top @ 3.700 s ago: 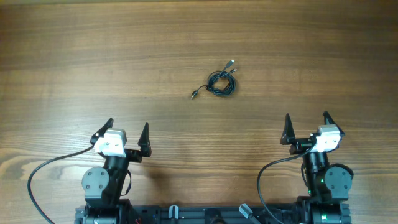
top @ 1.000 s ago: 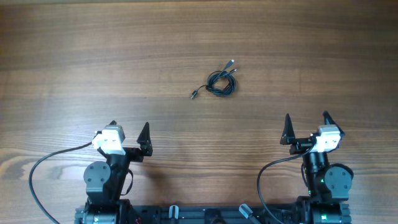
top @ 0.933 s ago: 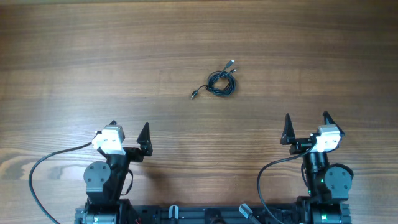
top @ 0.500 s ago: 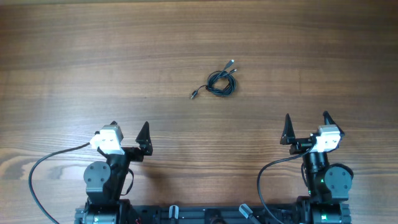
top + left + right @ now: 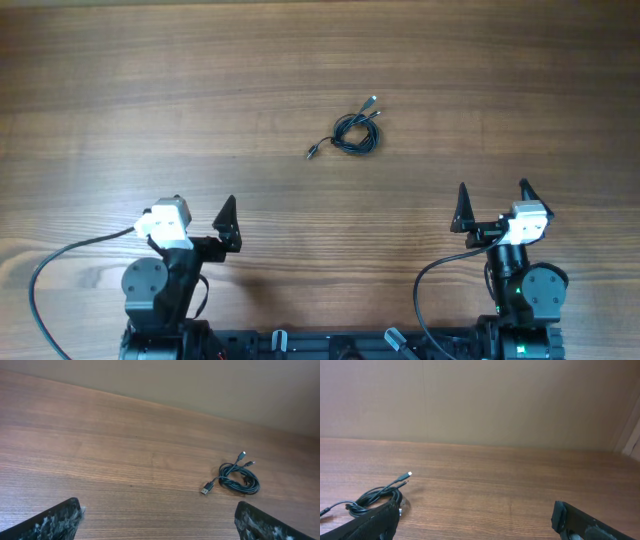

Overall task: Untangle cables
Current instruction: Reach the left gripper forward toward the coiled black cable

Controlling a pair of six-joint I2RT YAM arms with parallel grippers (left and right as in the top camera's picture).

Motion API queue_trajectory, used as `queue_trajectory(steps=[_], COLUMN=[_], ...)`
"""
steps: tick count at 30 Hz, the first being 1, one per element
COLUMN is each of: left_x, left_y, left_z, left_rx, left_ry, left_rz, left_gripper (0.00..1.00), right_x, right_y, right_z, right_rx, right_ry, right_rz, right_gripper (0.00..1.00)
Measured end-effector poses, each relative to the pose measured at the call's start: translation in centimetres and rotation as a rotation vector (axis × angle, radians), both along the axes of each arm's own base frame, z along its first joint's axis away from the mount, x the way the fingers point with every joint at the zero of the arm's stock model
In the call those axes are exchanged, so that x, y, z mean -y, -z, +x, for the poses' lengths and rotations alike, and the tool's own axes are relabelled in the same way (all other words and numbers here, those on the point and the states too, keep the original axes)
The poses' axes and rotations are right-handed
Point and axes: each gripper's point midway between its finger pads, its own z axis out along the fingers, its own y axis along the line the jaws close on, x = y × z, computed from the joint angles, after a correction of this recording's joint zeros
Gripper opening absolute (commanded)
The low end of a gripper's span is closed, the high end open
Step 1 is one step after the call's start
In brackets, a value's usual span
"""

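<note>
Cables [image 5: 355,133] sitting bunched in small tangle near middle of table [image 5: 120,90]. Left gripper [image 5: 200,205] and right gripper [image 5: 492,187] both gaping wide, gripping nothing, hovering well apart from tangle, probably lining up first grab.

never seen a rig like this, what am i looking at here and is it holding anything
Two robot arms sit at one edge of a wooden table. One picture looks straight down; the other two come from a camera on each wrist, so the dark shapes in their bottom corners are that arm's own fingers. The left end effector and right end effector are both open, holding nothing. On the table lies a small tangle of thin black cables with metal plugs, apart from both arms.
</note>
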Motion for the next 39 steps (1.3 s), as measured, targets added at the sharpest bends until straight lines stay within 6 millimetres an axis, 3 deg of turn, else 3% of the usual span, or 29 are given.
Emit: queue_trajectory(steps=[4,19,25,30,31,34,36,39], left_x=[1.2,1.9,1.9,1.9,1.9,2.9,4.6,6.0], left_y=[0.4,0.2,-0.4,-3.4,-4.1,-4.9,-5.0,-3.3], left_z=[0.0,-0.1,0.3,2.7,3.7,6.5,7.3,7.4], left_rx=[-0.031,-0.026,-0.045,-0.132,-0.163,-0.215,-0.237,-0.333], left_ry=[0.066,0.106,0.093,0.067,0.055,0.069,0.155,0.214], left_rz=[-0.019,-0.03,-0.073,-0.149,-0.182,-0.318,-0.391,-0.465], left_gripper=[1.0,0.99,0.88,0.85,1.0,1.0,1.0,1.0], right_x=[0.0,0.0,0.0,0.0,0.0,0.0,0.0,0.0], right_y=[0.0,0.0,0.0,0.0,0.0,0.0,0.0,0.0], right_z=[0.0,0.0,0.0,0.0,0.0,0.0,0.0,0.0], right_rx=[0.0,0.0,0.0,0.0,0.0,0.0,0.0,0.0], right_ry=[0.0,0.0,0.0,0.0,0.0,0.0,0.0,0.0], right_rz=[0.0,0.0,0.0,0.0,0.0,0.0,0.0,0.0], right_gripper=[1.0,1.0,1.0,1.0,1.0,1.0,1.0,1.0])
